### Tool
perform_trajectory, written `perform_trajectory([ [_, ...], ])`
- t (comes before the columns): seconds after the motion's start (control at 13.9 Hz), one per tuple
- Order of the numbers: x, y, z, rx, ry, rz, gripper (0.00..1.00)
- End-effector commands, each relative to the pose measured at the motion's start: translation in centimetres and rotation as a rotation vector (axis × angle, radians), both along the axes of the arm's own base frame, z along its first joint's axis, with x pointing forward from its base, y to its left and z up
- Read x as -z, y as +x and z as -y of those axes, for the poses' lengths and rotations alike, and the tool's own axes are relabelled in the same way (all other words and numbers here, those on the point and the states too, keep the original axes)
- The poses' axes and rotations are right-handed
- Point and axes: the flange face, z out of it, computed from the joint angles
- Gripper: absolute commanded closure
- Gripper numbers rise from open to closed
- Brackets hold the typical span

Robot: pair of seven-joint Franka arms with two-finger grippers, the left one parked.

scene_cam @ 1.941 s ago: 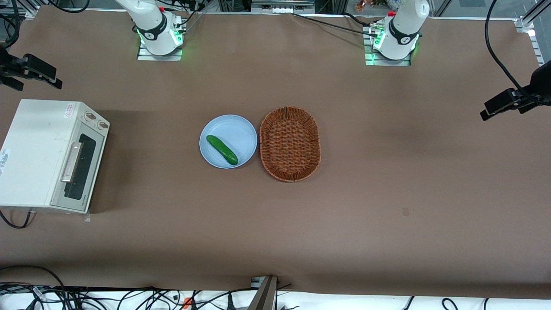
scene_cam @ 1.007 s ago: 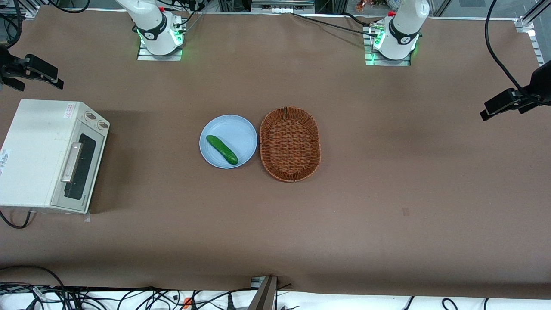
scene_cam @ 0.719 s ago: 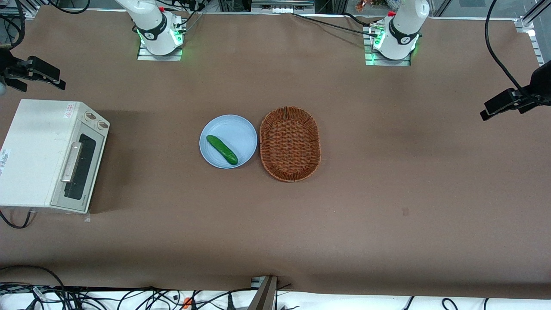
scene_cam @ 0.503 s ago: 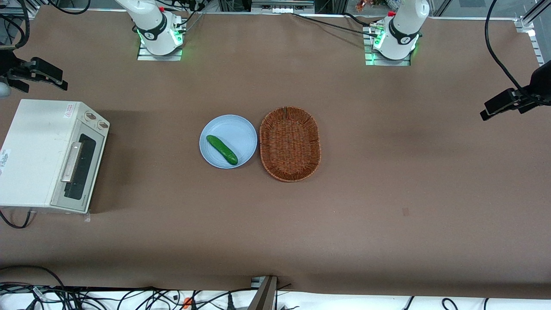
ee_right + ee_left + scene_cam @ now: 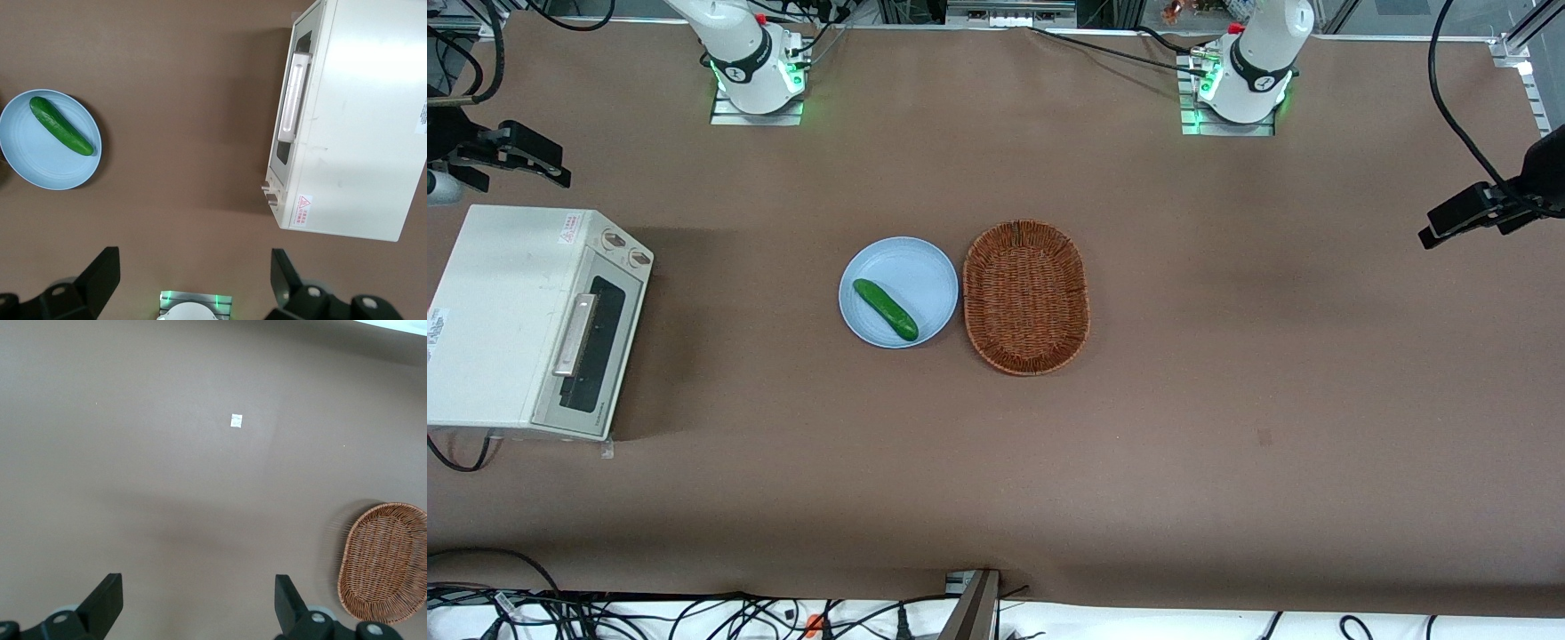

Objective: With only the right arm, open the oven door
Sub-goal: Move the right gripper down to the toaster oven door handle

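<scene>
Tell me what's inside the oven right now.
Cannot be seen: the oven door is shut on the oven and its dark glass shows nothing within. The gripper is open, up above the table, nearer to the front camera than the oven.

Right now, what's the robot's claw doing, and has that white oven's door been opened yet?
Black two-finger gripper open, holding nothing, high, nearer to the front camera than the boxy off-white toaster oven. Pale-framed glass oven door shut, bar handle untouched. Nothing in front of the door.
</scene>
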Motion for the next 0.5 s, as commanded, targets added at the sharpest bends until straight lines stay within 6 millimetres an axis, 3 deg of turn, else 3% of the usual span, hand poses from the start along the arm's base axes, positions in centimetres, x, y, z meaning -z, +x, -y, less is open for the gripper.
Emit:
perform_trajectory([
  [0.0, 0.0, -0.3, -0.4, -0.014, -0.02, -0.009, 0.0],
  [0.22, 0.4, 0.0, -0.9, -0.026, -0.029, -0.02, 0.0],
  [0.43, 4.2, 1.7, -2.9, -0.081, -0.131, -0.095, 0.01],
])
